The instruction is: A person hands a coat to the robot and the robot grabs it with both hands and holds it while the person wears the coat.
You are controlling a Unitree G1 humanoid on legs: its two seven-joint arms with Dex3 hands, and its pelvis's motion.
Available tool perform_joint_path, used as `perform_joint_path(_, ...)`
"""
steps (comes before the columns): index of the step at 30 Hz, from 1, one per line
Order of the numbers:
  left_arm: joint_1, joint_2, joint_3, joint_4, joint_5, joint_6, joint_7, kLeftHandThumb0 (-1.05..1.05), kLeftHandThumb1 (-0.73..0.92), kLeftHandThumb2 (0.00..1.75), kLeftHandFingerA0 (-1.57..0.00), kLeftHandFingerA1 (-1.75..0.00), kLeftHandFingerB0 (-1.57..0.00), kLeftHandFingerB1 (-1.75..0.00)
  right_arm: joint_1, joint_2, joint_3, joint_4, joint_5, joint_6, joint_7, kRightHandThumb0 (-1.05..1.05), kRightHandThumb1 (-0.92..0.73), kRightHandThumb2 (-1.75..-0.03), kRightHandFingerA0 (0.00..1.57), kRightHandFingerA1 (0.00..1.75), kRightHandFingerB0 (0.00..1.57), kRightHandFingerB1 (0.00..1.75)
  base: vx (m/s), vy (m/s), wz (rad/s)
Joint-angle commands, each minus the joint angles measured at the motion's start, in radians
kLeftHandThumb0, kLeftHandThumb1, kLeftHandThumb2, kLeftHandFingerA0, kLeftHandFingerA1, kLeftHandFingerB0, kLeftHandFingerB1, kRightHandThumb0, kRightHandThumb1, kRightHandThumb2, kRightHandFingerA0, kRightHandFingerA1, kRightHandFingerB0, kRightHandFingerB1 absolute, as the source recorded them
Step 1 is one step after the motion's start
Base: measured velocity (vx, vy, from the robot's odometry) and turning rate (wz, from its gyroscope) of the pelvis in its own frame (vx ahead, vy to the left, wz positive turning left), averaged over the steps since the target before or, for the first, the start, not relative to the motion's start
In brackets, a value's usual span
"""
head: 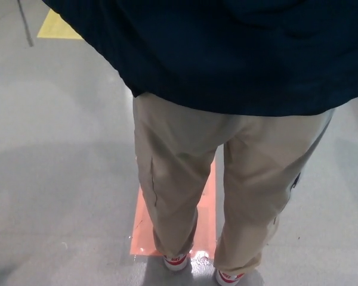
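With neither hand in view and grip unverifiable, the dark coat (227, 53) filling the upper frame may slip if the person (227, 179) pulls away.

A person in loose beige trousers (185, 173) and red-and-white shoes (176, 261) is standing on an orange rectangular marking (206, 214) on the grey concrete floor (53, 149), a dark navy fabric coat (227, 47) hanging across the top edge, a yellow marking (56, 27) showing at the top left corner.
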Motion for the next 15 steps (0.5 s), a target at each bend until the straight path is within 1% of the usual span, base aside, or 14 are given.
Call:
perform_joint_path(1, 1.135, -0.334, 0.223, -0.983, -0.018, -0.029, 0.081, -0.83, 0.79, 1.13, 0.00, -0.14, 0.00, -0.14, 0.908, 0.258, -0.131, -1.124, 0.218, -0.069, -0.039, -0.95, -0.72, -1.01, 0.00, 0.05, 0.00, 0.00, 0.00, 0.000, 0.00)
perform_joint_path(3, 1.244, -0.364, 0.192, -1.007, 0.010, -0.053, 0.132, -0.79, 0.77, 1.13, 0.00, -0.16, 0.00, -0.17, 1.008, 0.284, -0.110, -1.158, 0.223, -0.108, -0.064, -0.94, -0.71, -1.00, 0.00, 0.04, 0.00, 0.00, 0.00, 0.000, 0.00)
perform_joint_path(4, 1.329, -0.394, 0.165, -1.015, 0.028, -0.070, 0.187, -0.88, 0.78, 1.11, 0.00, -0.09, 0.00, -0.11, 1.098, 0.315, -0.087, -1.185, 0.197, -0.126, -0.095, -0.95, -0.71, -1.00, 0.00, 0.03, 0.00, 0.00, 0.00, 0.000, 0.00)
perform_joint_path(5, 1.376, -0.415, 0.149, -1.025, 0.024, -0.078, 0.206, -0.88, 0.78, 1.11, 0.00, -0.09, 0.00, -0.11, 1.145, 0.328, -0.078, -1.202, 0.198, -0.125, -0.098, -0.95, -0.71, -1.00, 0.00, 0.03, 0.00, 0.00, 0.00, 0.000, 0.00)
perform_joint_path(6, 1.403, -0.421, 0.145, -1.020, 0.008, -0.109, 0.227, -0.90, 0.72, 1.04, -0.07, -0.11, -0.07, -0.16, 1.187, 0.344, -0.061, -1.218, 0.191, -0.115, -0.106, -0.96, -0.71, -1.01, 0.00, 0.02, 0.00, 0.00, 0.00, 0.000, 0.00)
perform_joint_path(7, 1.430, -0.427, 0.144, -1.016, -0.010, -0.145, 0.248, -0.90, 0.72, 1.04, -0.07, -0.11, -0.07, -0.16, 1.234, 0.366, -0.042, -1.237, 0.180, -0.103, -0.114, -0.96, -0.71, -1.01, 0.00, 0.02, 0.00, 0.00, 0.00, 0.000, 0.00)
perform_joint_path(8, 1.465, -0.430, 0.122, -0.994, -0.012, -0.186, 0.290, -0.89, 0.71, 1.04, -0.06, -0.15, -0.11, -0.22, 1.297, 0.383, -0.024, -1.222, 0.133, -0.140, -0.162, -0.73, -0.85, -0.65, 0.00, 0.13, 0.00, 0.08, 0.00, 0.000, 0.00)
perform_joint_path(9, 1.520, -0.437, 0.089, -0.967, -0.004, -0.232, 0.346, -0.87, 0.72, 1.06, -0.01, -0.17, -0.09, -0.22, 1.388, 0.408, 0.002, -1.200, 0.062, -0.188, -0.232, -0.80, -0.71, -1.05, 0.00, 0.14, 0.00, 0.13, 0.00, 0.000, 0.00)
perform_joint_path(10, 1.548, -0.443, 0.077, -0.961, 0.004, -0.246, 0.365, -0.87, 0.72, 1.06, -0.01, -0.17, -0.09, -0.22, 1.432, 0.424, 0.017, -1.197, 0.031, -0.198, -0.259, -0.80, -0.71, -1.05, 0.00, 0.14, 0.00, 0.13, 0.00, 0.000, 0.00)
perform_joint_path(11, 1.633, -0.440, 0.065, -0.965, -0.004, -0.257, 0.349, -0.82, 0.74, 1.10, 0.00, -0.15, -0.01, -0.18, 1.524, 0.433, 0.048, -1.195, -0.024, -0.201, -0.296, -0.86, -0.78, -1.07, 0.00, 0.06, 0.00, 0.06, 0.00, 0.000, 0.00)
perform_joint_path(12, 1.667, -0.440, 0.062, -0.960, 0.002, -0.268, 0.356, -0.83, 0.75, 1.09, 0.00, -0.14, -0.03, -0.17, 1.565, 0.438, 0.063, -1.198, -0.057, -0.192, -0.312, -0.85, -0.79, -1.09, 0.00, 0.09, 0.00, 0.09, 0.00, 0.000, 0.00)
perform_joint_path(13, 1.703, -0.441, 0.056, -0.940, 0.026, -0.286, 0.390, -0.80, 0.72, 1.08, 0.00, -0.19, -0.04, -0.20, 1.623, 0.440, 0.080, -1.203, -0.099, -0.180, -0.323, -0.92, -0.84, -1.09, 0.00, 0.04, 0.00, 0.00, 0.00, 0.000, 0.00)
perform_joint_path(14, 1.735, -0.439, 0.046, -0.904, 0.050, -0.302, 0.430, -0.86, 0.77, 1.10, 0.00, -0.13, -0.03, -0.14, 1.673, 0.433, 0.094, -1.198, -0.113, -0.188, -0.321, -0.94, -0.85, -1.08, 0.00, 0.05, 0.00, 0.00, 0.00, 0.000, 0.00)
perform_joint_path(15, 1.735, -0.439, 0.046, -0.904, 0.050, -0.302, 0.430, -0.86, 0.77, 1.10, 0.00, -0.13, -0.03, -0.14, 1.673, 0.433, 0.094, -1.198, -0.113, -0.188, -0.321, -0.94, -0.85, -1.08, 0.00, 0.05, 0.00, 0.00, 0.00, 0.000, 0.00)
